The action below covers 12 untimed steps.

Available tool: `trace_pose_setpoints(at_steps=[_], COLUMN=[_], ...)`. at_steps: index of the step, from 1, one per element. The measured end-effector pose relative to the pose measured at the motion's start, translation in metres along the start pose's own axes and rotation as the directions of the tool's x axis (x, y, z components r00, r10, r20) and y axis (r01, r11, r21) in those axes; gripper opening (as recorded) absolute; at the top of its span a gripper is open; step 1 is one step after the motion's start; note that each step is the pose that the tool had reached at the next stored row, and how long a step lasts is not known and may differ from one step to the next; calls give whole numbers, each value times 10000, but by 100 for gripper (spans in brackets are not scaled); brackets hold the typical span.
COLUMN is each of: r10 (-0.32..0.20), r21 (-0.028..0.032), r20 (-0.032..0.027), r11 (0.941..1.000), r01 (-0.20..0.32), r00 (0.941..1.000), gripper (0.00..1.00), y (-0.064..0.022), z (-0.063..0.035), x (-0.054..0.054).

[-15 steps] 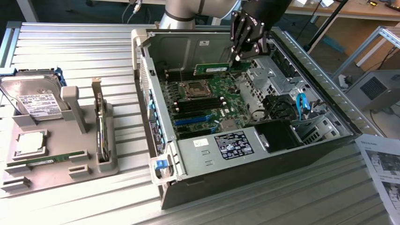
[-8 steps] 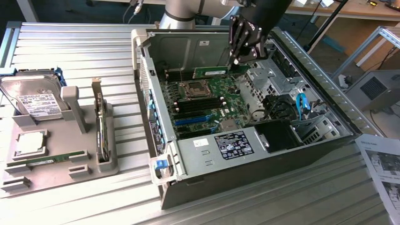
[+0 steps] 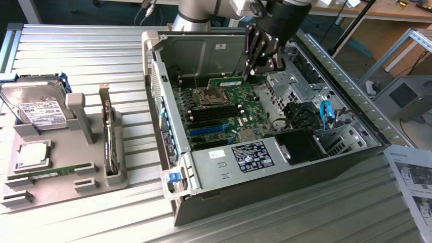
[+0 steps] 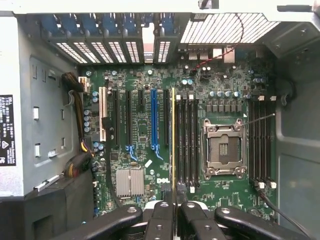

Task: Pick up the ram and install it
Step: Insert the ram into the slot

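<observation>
Long thin green ram stick (image 3: 226,79) held inside the open metal computer case (image 3: 202,53).
Right of the grey parts tray (image 3: 57,188), my black gripper (image 3: 255,71) pinches narrow on the ram above the black memory slots (image 4: 186,140) (edge-on from the wrist); I judge any skew would seat it crooked or jam.

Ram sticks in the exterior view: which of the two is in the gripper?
The ram over the motherboard inside the case, clamped in the gripper; the other stick rests in the grey tray outside.
</observation>
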<state>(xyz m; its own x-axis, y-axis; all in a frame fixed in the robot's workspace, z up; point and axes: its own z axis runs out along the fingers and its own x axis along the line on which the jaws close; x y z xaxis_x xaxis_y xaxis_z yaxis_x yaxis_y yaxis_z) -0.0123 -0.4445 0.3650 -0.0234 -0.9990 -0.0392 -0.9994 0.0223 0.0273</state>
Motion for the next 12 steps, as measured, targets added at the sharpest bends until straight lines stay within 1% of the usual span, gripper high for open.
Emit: trace_pose_setpoints(at_steps=[1,5,12], r10=[0,0,0], r21=[0,0,0], r20=[0,0,-1], r11=[10000,10000,10000], r01=[0,0,0], r00=[10000,10000,10000], gripper=[12,12,12], y=[-1,-4,-8], z=[17,138,276], x=[1,5,11])
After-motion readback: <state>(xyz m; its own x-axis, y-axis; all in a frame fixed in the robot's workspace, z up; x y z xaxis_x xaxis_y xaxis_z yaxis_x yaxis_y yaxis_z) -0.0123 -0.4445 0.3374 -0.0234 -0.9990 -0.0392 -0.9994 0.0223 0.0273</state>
